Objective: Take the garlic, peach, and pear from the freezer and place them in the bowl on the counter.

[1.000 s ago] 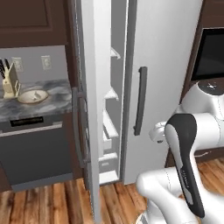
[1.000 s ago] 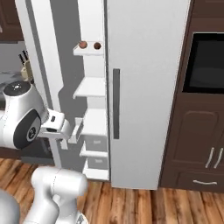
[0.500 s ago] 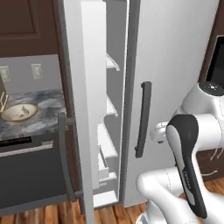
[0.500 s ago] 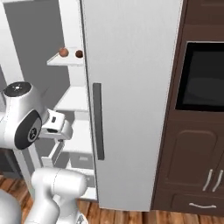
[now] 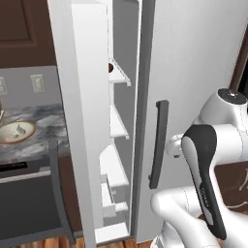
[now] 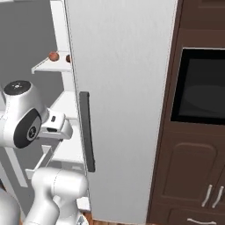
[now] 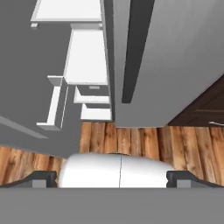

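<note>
Hand (image 7: pixel 112 178) agape before freezer (image 5: pixel 118 140)

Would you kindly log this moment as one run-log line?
gripper: open, empty | freezer: door open | fruit on shelf | bowl: on counter

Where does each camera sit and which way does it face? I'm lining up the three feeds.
Left base view: behind the arm to its left, facing the open freezer; bowl on the counter at left; the white arm shows lower right.
Right base view: behind the arm to its right, facing the refrigerator door and wall oven; the arm shows lower left.
Hand view: on the hand, looking down the gripper at freezer drawers and wood floor.
All three share the dark door handle.
</note>
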